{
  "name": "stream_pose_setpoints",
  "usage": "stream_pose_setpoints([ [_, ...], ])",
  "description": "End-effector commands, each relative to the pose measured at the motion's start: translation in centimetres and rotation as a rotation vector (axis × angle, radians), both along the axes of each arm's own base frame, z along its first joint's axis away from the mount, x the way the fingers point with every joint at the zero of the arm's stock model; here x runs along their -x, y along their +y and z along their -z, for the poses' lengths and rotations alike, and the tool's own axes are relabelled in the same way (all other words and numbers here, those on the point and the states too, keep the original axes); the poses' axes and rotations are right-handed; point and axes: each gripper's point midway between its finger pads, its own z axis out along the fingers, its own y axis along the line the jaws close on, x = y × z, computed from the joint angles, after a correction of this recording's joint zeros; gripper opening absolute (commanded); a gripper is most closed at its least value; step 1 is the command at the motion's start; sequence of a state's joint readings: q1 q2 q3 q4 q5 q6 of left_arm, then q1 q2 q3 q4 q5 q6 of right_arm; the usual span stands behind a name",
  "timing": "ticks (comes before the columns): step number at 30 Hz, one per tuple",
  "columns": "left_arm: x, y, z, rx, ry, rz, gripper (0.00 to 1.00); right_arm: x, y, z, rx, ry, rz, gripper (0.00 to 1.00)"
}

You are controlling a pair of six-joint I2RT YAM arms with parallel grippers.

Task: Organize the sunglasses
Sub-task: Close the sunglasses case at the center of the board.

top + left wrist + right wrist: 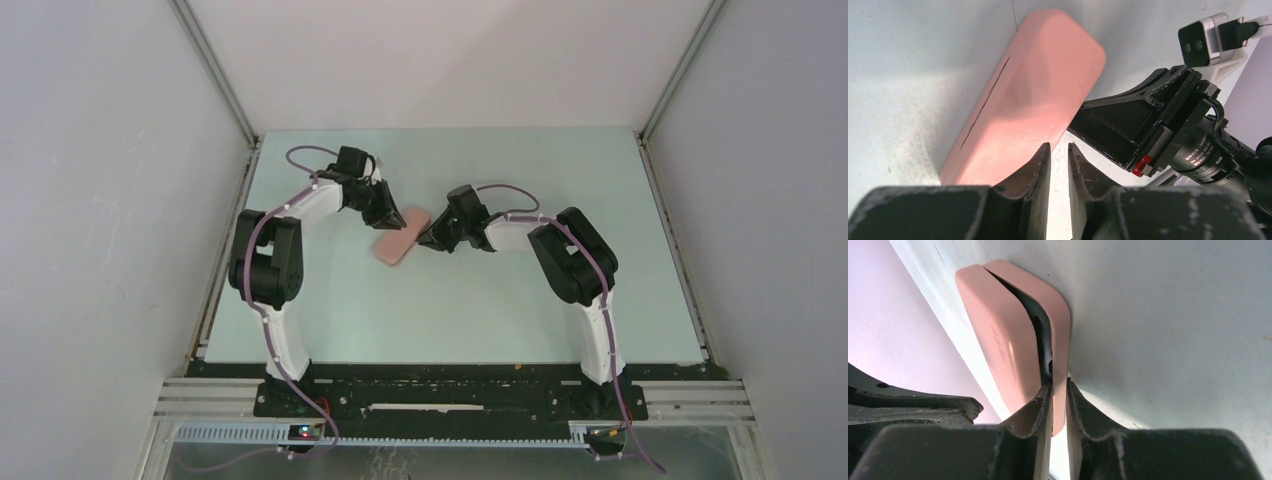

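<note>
Case [1003,350] ajar | right jaws pinch one shell | left jaws narrowly apart, beside

Plain salmon-pink case [402,236], thin dark seam line along one side; shows dark inside the gap. Under the case, pale green-grey desk [500,300]. At the case's long sides, black left end effector [1059,146] and right end effector [1058,382], edges scuffed grey; white-and-black arms [300,210], purple cables [300,155].

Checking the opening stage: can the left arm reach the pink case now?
Likely yes: the left gripper sits right at one long side of the pink case, nothing between them; the right gripper only pinches its other side.
</note>
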State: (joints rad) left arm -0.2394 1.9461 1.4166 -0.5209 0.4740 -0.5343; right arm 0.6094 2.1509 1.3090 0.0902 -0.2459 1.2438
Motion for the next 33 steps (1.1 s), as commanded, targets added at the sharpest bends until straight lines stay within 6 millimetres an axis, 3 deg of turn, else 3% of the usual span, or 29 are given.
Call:
stream_pose_setpoints([
  [1, 0.8, 0.2, 0.4, -0.011, 0.019, -0.003, 0.24, 0.2, 0.3, -0.7, 0.022, -0.013, -0.012, 0.22],
  [5, 0.9, 0.2, 0.0, -0.013, 0.010, -0.006, 0.24, 0.2, 0.3, -1.9, 0.030, -0.045, -0.024, 0.22],
  [14, 0.5, 1.4, -4.2, -0.057, -0.097, -0.040, 0.26, 1.3, -1.2, -4.8, 0.109, -0.112, -0.065, 0.22],
  [19, 0.7, 2.0, -4.2, -0.098, -0.101, -0.040, 0.29, 2.4, -1.9, -5.5, 0.125, -0.159, -0.109, 0.21],
  [26, 1.8, 2.6, -3.6, -0.147, -0.112, -0.019, 0.49, 4.5, -3.1, -5.6, 0.132, -0.184, -0.198, 0.31],
  [33, 1.9, 2.8, -4.3, -0.265, -0.218, 0.041, 0.69, 6.0, -8.0, -6.4, 0.226, -0.232, -0.179, 0.43],
])
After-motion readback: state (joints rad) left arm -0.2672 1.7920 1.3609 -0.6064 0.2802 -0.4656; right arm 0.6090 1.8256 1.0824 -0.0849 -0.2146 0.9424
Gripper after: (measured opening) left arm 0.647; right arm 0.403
